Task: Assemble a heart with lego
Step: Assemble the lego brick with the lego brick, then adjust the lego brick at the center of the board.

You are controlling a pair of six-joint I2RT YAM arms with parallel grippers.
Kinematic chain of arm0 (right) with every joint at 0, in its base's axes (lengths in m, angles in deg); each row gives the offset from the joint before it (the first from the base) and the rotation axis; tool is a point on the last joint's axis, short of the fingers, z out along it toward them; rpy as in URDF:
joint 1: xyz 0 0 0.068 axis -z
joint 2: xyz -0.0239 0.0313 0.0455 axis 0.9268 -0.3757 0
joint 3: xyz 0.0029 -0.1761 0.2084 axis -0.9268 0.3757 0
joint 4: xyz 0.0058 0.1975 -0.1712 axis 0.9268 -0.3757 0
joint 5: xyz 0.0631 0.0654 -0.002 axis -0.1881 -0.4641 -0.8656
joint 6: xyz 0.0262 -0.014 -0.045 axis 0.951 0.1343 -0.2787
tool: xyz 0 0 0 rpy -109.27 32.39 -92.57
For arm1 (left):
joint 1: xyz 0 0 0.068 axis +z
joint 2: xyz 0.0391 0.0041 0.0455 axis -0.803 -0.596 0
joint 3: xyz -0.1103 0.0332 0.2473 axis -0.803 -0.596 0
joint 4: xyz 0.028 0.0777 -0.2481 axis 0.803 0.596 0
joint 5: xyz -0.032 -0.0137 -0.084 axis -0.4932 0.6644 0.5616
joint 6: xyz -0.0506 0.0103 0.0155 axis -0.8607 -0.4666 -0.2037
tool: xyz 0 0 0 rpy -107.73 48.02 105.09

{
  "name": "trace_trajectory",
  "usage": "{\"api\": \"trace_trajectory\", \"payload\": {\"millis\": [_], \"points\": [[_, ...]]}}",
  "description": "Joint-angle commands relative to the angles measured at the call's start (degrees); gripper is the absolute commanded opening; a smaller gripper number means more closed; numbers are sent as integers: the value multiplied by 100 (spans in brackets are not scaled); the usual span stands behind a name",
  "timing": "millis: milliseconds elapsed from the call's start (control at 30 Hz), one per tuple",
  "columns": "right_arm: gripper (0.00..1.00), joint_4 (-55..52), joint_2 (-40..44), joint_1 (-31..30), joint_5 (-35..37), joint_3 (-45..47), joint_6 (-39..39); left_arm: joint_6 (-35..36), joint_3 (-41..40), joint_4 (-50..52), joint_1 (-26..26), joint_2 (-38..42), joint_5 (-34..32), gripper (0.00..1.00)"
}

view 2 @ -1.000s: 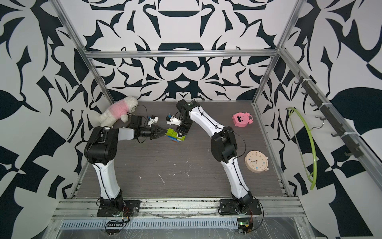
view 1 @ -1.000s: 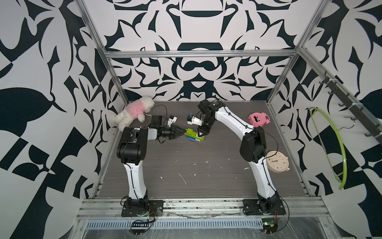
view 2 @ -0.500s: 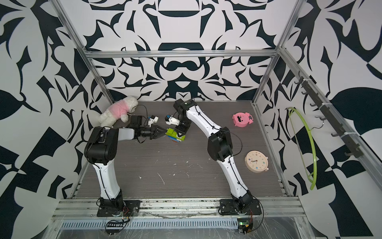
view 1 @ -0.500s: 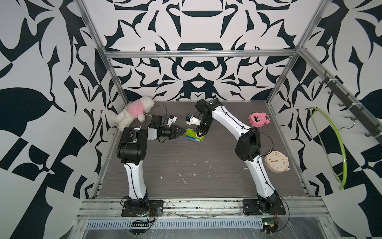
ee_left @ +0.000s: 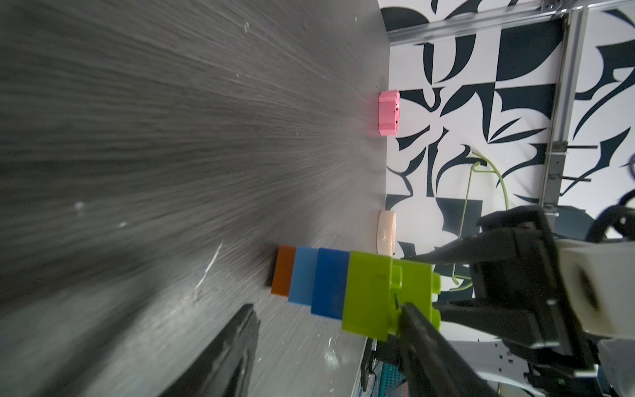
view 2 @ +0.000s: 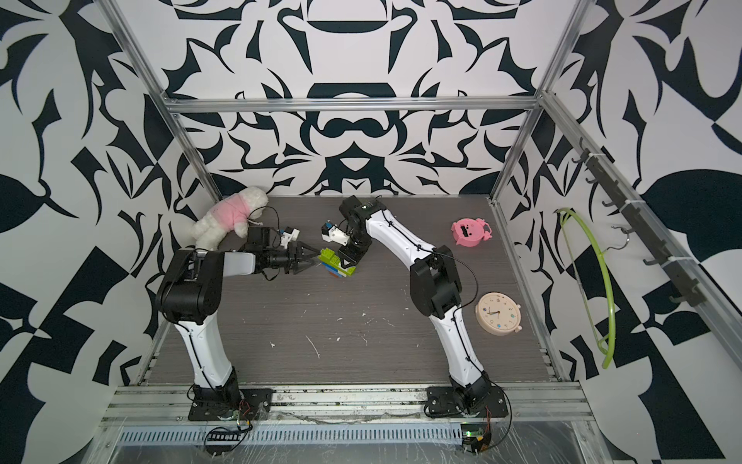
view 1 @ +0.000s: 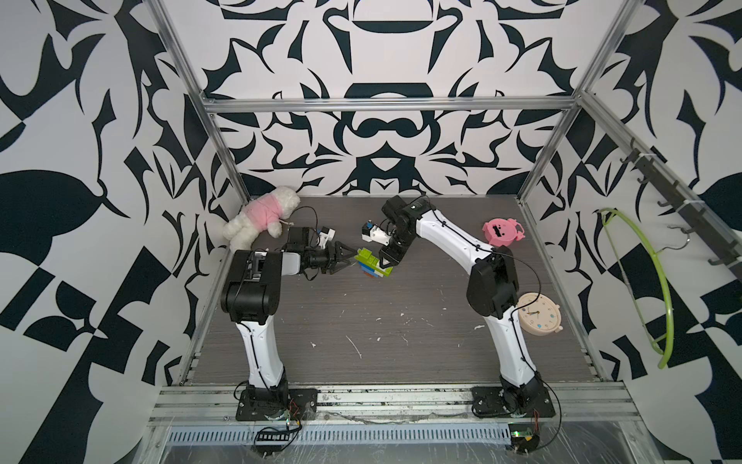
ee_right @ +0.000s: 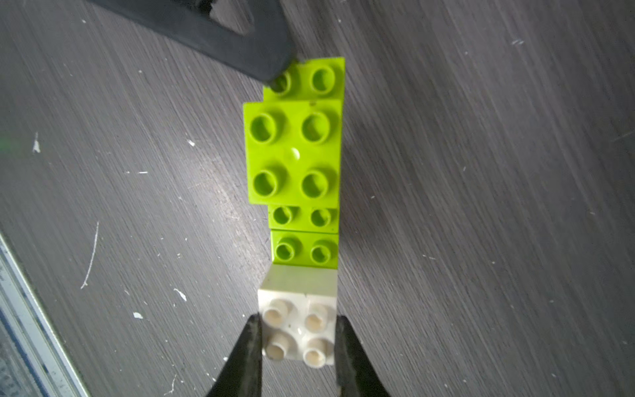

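Fingers [ee_right: 248,354] of your right gripper [ee_right: 297,347] are clamped on both sides of the white brick [ee_right: 297,326] at one end of the heart [view 1: 374,265]. Your left gripper [view 1: 348,262] stands with its jaws spread at the heart's opposite end, and one finger [ee_right: 240,41] tip lies over a stud there. Under the heart, the table [view 1: 361,321] bears its orange-brown bottom layer, with blue layers and then lime above. On top of the heart the square lime brick [ee_right: 293,153] sits raised, and the white brick stands raised beyond two rows of lower lime studs. You cannot tell from here whether it is fully seated. The step looks like pressing it home, so push straight down along the studs and hold the wrist square so the brick does not cock. Let the left finger only brace the heart, never shove it sideways.
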Motion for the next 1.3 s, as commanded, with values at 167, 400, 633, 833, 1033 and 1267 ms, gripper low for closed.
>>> {"api": "trace_trajectory", "payload": {"millis": [167, 400, 633, 833, 1033, 1267], "points": [[40, 575, 505, -29, -863, 846, 578, -602, -581, -567, 294, 919, -482, 71], [40, 1311, 1034, 144, -1442, 1487, 901, -780, -942, -766, 370, 1023, -515, 61], [33, 3816, 1836, 745, -1529, 3281, 2594, -1075, -1561, -1107, -309, 1291, -692, 40], [29, 4354, 1470, 700, -992, 3515, 3381, -1356, -1390, -1334, -807, 686, -1059, 18], [29, 4369, 1194, 448, -924, 3381, 3483, -1458, -1203, -1464, -836, 232, -1253, 13], [29, 4357, 1161, 132, -868, 3252, 3536, -1665, -1028, -1853, -837, -144, -1158, 13]]}}
